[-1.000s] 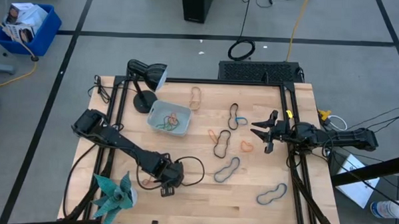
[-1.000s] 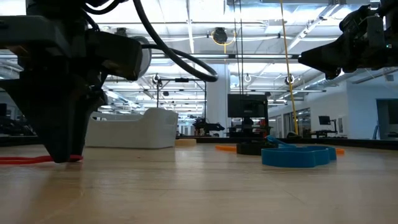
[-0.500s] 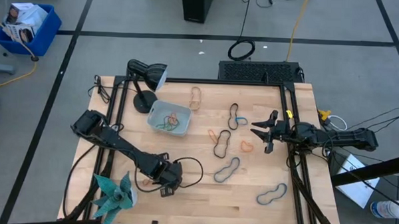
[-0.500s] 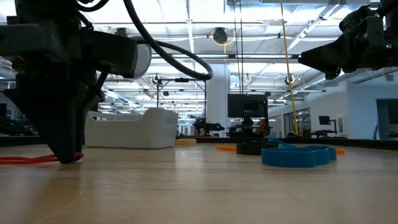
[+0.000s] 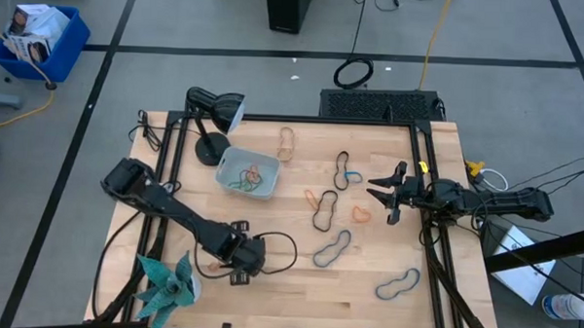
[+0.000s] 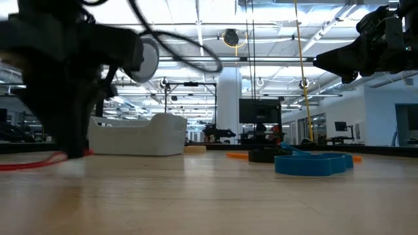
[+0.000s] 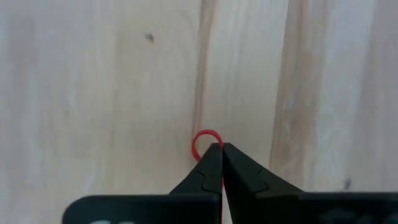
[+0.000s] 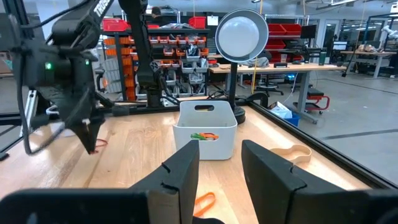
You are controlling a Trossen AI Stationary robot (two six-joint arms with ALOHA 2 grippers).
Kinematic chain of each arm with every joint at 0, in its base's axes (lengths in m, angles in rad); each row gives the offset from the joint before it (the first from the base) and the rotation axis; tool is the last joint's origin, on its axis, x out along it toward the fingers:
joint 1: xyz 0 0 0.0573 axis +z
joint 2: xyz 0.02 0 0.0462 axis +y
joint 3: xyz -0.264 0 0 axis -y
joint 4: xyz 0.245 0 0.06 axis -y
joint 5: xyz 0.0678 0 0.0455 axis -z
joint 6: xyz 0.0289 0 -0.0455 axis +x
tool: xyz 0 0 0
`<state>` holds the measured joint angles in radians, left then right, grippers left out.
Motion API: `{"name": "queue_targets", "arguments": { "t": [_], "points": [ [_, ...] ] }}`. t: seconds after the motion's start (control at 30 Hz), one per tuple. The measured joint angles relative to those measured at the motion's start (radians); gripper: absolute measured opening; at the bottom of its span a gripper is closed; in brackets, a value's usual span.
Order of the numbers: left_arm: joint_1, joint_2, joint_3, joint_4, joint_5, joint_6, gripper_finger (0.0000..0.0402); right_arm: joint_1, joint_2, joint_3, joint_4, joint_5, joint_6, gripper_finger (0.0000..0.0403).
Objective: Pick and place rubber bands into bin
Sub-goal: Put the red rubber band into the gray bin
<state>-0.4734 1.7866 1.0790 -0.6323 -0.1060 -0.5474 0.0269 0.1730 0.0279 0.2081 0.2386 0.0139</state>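
Note:
My left gripper [image 5: 238, 267] stands at the table's near left, pointing steeply down and shut on a red rubber band [image 7: 206, 135]. In the low view the band [image 6: 29, 163] trails along the wood beside it. The bin [image 5: 246, 172] sits beyond it with a few bands inside, also in the right wrist view [image 8: 205, 129]. Several other rubber bands lie loose mid-table: tan [image 5: 287, 141], black [image 5: 343, 170], grey [image 5: 332, 248], blue [image 5: 398, 284]. My right gripper [image 5: 383, 194] hovers open at the right, held level. My left gripper pinches the red band between its two fingertips [image 7: 214, 163], coming from above. A small loop of the band [image 7: 200, 138] sticks out just past the tips. The held end rises off the wood while the rest [image 6: 19, 166] lies slack on the table.
A black desk lamp [image 5: 212, 117] stands at the far left by the bin. A teal star-shaped object [image 5: 166, 286] sits at the near left corner. A black cable loop [image 5: 281, 249] lies just right of my left gripper.
My left gripper has shut on the red band and rolled a little at the wrist. The band's held end has come up slightly off the wood, while its other part stays lying on the table.

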Motion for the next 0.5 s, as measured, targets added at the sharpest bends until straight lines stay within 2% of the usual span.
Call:
{"name": "queue_targets", "arguments": {
  "t": [0.13, 0.5],
  "points": [
    [0.018, -0.086, 0.0, -0.013, -0.064, 0.032, 0.0005, 0.0, 0.0, 0.0, 0.001, 0.0, -0.004, 0.0116],
    [0.074, -0.453, 0.003, 0.023, -0.341, 0.324, 0.0003, 0.0, 0.001, 0.0, 0.006, 0.0, -0.007, 0.0116]
  ]
}}
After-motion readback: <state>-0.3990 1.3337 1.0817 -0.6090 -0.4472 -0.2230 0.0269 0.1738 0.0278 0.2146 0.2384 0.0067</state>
